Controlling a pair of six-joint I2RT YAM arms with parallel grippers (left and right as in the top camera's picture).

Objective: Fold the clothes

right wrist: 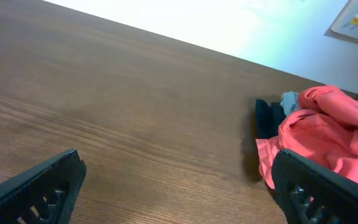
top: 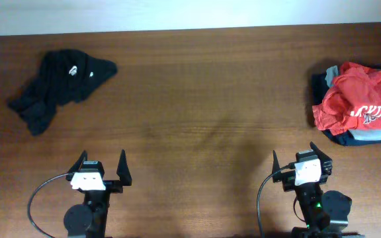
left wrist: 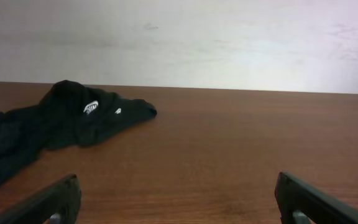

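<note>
Both of your arms sit low at the near edge of the desk (top: 204,86), wrists level and pointing straight across it toward the far side. The left arm is near the left end, the right arm near the right end, well apart from each other.

The desk is dark brown wood with a fine lengthwise grain. The black T-shirt (top: 58,86), the piece you are to fold, lies crumpled in a soft, irregular heap at the far left, ahead and to the left of your left arm. Two small white marks (top: 73,68) show on its upper folds. At the far right, a rumpled red shirt (top: 362,99) with white lettering lies on top of folded navy (top: 319,82) and grey (top: 376,135) garments.

Your left end effector (top: 102,162) has its dark fingers spread wide and grips nothing; from its wrist view the black T-shirt (left wrist: 55,121) lies well beyond the fingers (left wrist: 48,202). Your right end effector (top: 299,158) is spread just as wide and grips nothing, with the red shirt (right wrist: 328,137) ahead on its right side.
</note>
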